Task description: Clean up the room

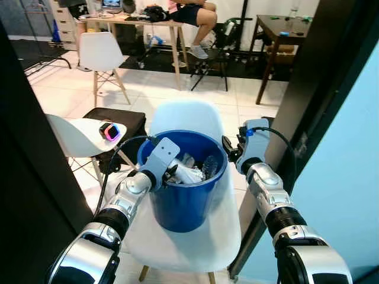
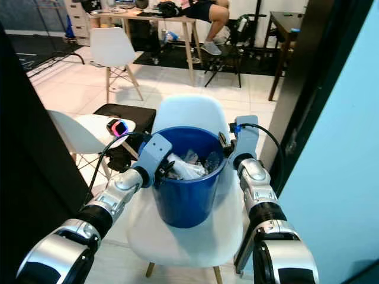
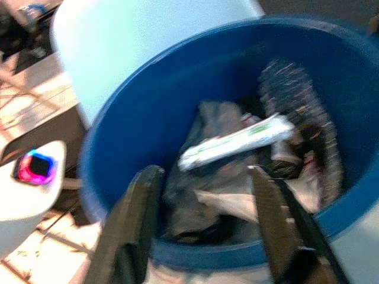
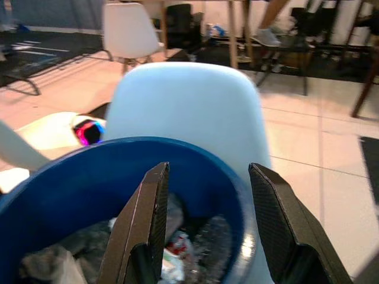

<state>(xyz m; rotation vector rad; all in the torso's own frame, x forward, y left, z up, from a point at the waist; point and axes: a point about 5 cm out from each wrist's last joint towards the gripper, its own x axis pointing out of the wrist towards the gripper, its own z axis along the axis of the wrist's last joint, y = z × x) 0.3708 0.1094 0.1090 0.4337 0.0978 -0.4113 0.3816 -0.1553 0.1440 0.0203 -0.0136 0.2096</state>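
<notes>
A blue bucket [image 1: 183,204] stands on the seat of a white chair [image 1: 195,239] right in front of me. It holds trash: a white wrapper [image 3: 237,142], crumpled paper and a crushed clear bottle [image 1: 210,165]. My left gripper [image 1: 172,173] is at the bucket's left rim, open, its fingers [image 3: 139,201] inside the rim and tilted over the trash with nothing between them. My right gripper [image 1: 228,148] hovers at the right rim, also open, and its fingers [image 4: 148,219] frame the rim.
A second white chair [image 1: 77,139] at my left carries a small glowing pink-and-blue device [image 1: 111,131], with a black bag [image 1: 127,118] behind it. A dark door frame [image 1: 320,89] stands close on the right. Further back are a wooden table, a seated person [image 1: 195,12] and another chair [image 1: 100,53].
</notes>
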